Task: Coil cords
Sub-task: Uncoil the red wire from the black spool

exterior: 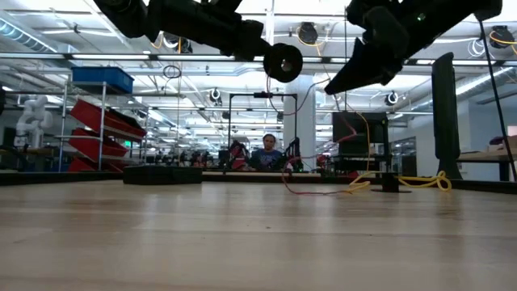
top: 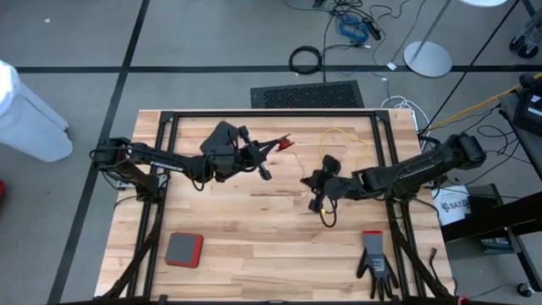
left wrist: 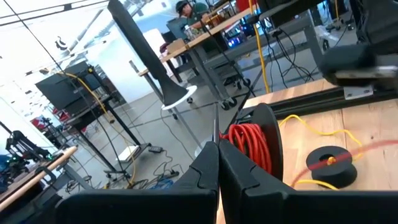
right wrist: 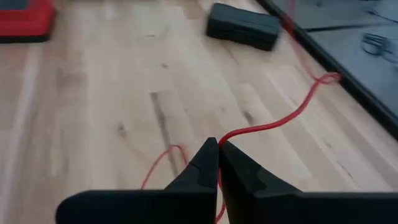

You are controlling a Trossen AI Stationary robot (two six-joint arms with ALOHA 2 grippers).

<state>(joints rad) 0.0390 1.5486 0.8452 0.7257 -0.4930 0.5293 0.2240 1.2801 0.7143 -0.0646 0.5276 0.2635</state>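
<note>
Wooden planks are carrying the whole job, with a busy workshop stretching behind the table [top: 254, 246] in the low view. Both arms are hanging above the middle of it. The left gripper [top: 269, 149] is pinched fully closed beside a black reel [left wrist: 264, 146] wound with red cord [left wrist: 249, 146]; the left wrist view is showing its fingers [left wrist: 205, 174] pressed together, and whether a thin strand is caught between them I cannot tell. The right gripper [right wrist: 217, 155] is also closed, and it is nipping a loose length of red cord that is trailing across the boards in the right wrist view.

Judging progress: 1 reel is looking largely wound, though its tail is not yet gathered. The yellow cord [top: 343, 135] is lying slack in loops near the far edge, with its small black reel [left wrist: 329, 163] sitting flat on the wood, apparently untouched. So I would put the task near its middle at best: 1 cord partly coiled, 1 waiting.

A red pad [top: 183, 249] and a black glove [top: 375, 261] are lying near the front edge, well apart from the work.
</note>
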